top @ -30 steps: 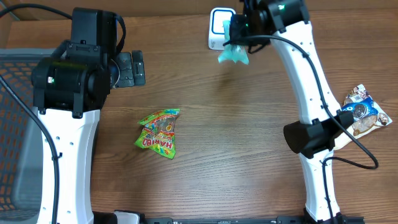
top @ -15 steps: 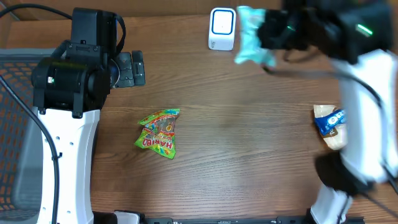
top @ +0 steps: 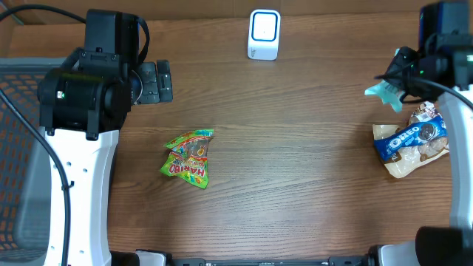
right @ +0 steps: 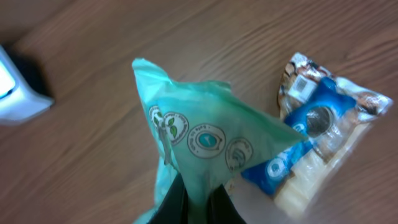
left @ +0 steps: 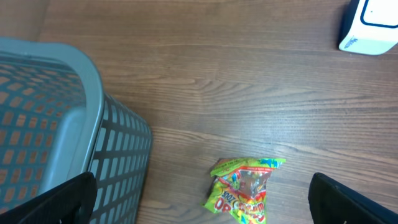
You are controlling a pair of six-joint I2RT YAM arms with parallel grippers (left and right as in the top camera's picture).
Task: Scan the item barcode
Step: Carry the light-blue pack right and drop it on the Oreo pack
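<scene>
So the right arm has been swinging away from the scanner (top: 264, 34) over the last second. It was up at the back edge right by it, and now it's sitting way over at the right side of the bench (top: 295, 148). The right pincer (top: 405, 76) is clenched on the teal packet (top: 383, 91), gripping it by one edge, and the packet is hanging above the wood just behind the Oreo pack (top: 411, 140). From the right wrist view, the teal packet (right: 199, 143) is filling the middle of the frame, with little round printed icons showing on it, and the Oreo pack (right: 317, 143) is lying flat on the bench beside it. I can't make out a barcode on the side that's facing the camera.

The left arm isn't doing anything different. The left pincer (top: 164, 81) is hanging wide open with nothing in it, up over the left half of the bench.

The surface is dark brown wood grain, pretty uncluttered. A green Haribo bag (top: 188, 157) is lying crumpled near the middle, well apart from everything else. A grey plastic mesh basket (left: 93, 93) is sitting at the far left edge.
</scene>
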